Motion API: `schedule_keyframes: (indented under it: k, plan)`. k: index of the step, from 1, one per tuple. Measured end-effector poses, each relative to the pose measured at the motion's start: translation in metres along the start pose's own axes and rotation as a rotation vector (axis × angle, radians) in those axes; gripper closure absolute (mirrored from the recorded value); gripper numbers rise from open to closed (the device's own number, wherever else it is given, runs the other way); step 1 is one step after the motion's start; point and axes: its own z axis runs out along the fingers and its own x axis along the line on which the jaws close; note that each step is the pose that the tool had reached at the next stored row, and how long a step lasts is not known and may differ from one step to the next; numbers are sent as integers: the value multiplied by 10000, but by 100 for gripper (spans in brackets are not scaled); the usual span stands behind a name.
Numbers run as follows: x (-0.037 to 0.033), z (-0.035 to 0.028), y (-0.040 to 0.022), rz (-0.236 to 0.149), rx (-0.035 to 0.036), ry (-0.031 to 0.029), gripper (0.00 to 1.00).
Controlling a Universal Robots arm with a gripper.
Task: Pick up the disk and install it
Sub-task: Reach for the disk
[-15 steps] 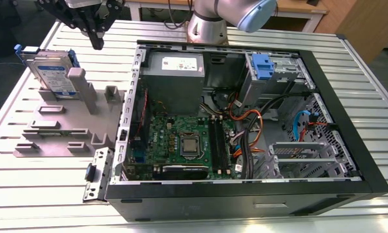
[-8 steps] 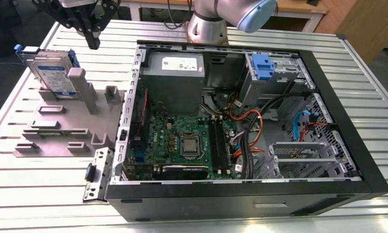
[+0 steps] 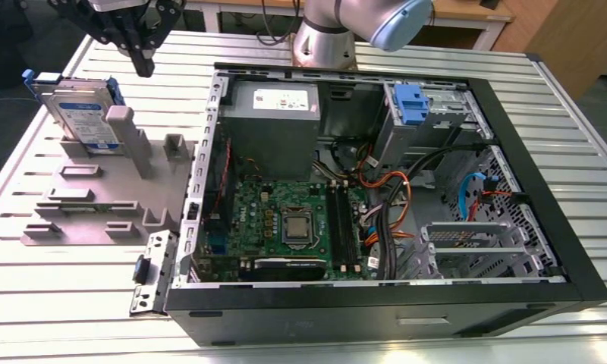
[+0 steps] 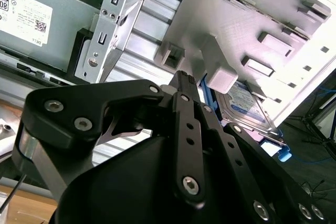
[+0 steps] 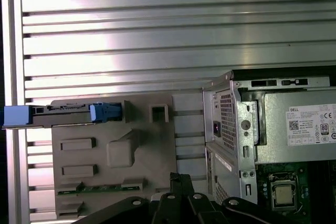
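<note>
Slatted metal table [image 3: 546, 114] across the frame, with the open computer case [image 3: 579, 258] filling the centre and right of the exterior view. Upper left, the disk [image 3: 86, 117] stands on edge in the grey fixture [image 3: 91, 201], its blue frame on top, and nothing is touching it. The gripper [image 3: 142, 67] hangs at the top left, above the disk and just to its right, fingers pinched together on nothing. I read this as the approach to the pick, with nothing installed so far. A grasp calls for those fingers to part and line up across the disk's thin sides, clear of the fixture's posts.
</note>
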Motion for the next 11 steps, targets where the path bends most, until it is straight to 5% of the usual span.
schedule_keyframes:
  k: [11]
  plan:
    - [28, 0, 3, 0, 0, 0, 89]
